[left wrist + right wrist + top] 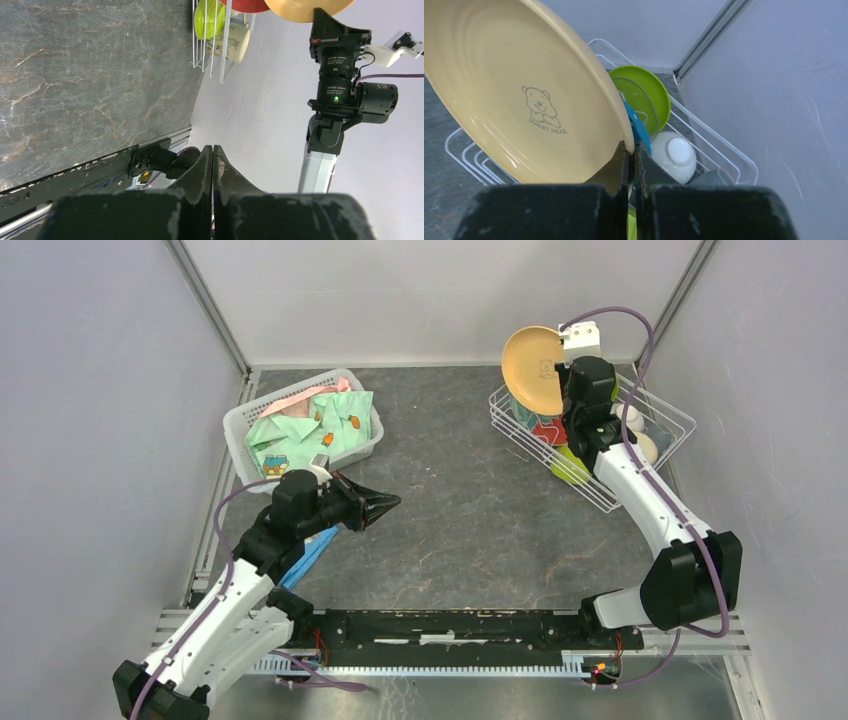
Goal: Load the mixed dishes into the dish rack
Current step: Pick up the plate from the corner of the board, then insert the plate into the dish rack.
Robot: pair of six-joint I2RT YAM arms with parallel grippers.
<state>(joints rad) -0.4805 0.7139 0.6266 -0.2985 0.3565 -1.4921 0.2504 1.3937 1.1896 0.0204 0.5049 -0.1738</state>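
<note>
**Over the dish rack (522,447), a cream plate (524,90) pinched by its rim**

At the far right of the table (470,530), the cream plate is held tilted on edge above the dish rack. Its bear print is turned toward the wrist camera. The plate is judged to be stiff, glazed and slippery. It is also judged fairly heavy for a two-finger pinch and liable to chip if knocked against wire or other crockery. Hold is best taken at the rim, and that is where it is taken. The right gripper (631,150) is closed narrowly on the plate's lower edge, with the rim clamped between its fingers.

Below and behind the held plate, a blue plate (639,127), a lime-green plate (644,95) and a white bowl (674,155) are seen standing in the rack. A free slot would have to be met squarely, since a plate pinched at one point can swing.

The left gripper (390,503) is seen well apart from the rack, near the basket of clothes (240,425). Its fingers are pressed together on nothing.
</note>
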